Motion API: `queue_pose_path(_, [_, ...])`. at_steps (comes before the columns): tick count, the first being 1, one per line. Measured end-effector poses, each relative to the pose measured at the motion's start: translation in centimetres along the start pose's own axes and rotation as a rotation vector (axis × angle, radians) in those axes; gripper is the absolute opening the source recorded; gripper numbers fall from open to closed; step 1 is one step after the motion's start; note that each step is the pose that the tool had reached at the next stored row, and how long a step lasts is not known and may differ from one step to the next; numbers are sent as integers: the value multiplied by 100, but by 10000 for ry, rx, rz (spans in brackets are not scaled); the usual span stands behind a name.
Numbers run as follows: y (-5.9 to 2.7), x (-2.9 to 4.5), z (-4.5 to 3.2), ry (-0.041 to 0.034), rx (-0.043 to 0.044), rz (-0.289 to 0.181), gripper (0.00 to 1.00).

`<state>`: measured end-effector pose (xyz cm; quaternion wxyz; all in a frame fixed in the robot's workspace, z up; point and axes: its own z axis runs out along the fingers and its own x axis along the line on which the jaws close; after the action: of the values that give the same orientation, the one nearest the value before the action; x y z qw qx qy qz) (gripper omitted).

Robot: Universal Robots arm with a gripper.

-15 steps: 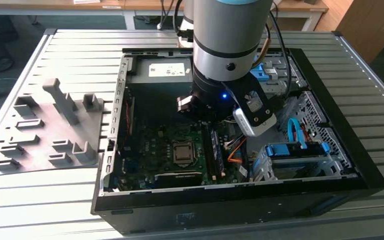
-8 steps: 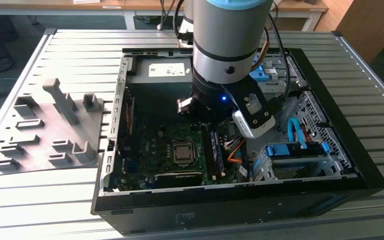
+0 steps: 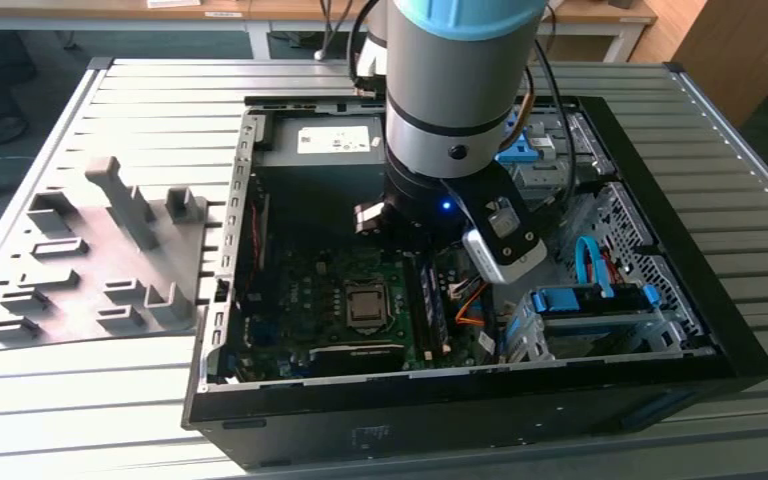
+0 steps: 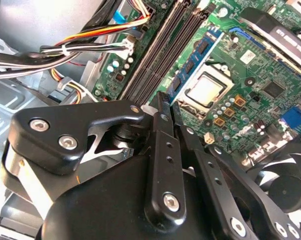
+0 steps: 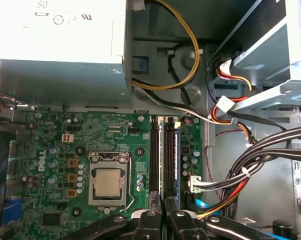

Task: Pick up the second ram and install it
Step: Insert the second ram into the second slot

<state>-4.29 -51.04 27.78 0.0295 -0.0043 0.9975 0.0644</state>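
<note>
Watching both wrist views, I see the gripper with its fingers drawn nearly together, apparently pinching the second ram, which stands edge-on over the slots beside the processor. It's light, stiff and fragile; I'd hold the board's long top edge, never the chips.

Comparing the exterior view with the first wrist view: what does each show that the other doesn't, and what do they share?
Exterior view's own: the grey moulded tray on the table beside the open computer case, and the arm above that case. First wrist view's own: a yellow cable loop and a white connector. Shared: the green motherboard and its processor socket.
</note>
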Motion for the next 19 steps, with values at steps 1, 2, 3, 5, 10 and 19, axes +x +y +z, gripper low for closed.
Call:
queue_pose_path(1, [-1, 0, 8, 0, 0, 0, 14])
queue_pose_path(2, [-1, 0, 17, 0, -1, 0, 14])
queue_pose_path(3, [0, -1, 24, 0, 1, 0, 14])
queue_pose_path(5, [7, -1, 39, 0, 1, -2, 14])
queue_pose_path(10, [31, 1, 86, 0, 0, 0, 14])
queue_pose_path(19, [53, 8, 203, -1, -11, 8, 14])
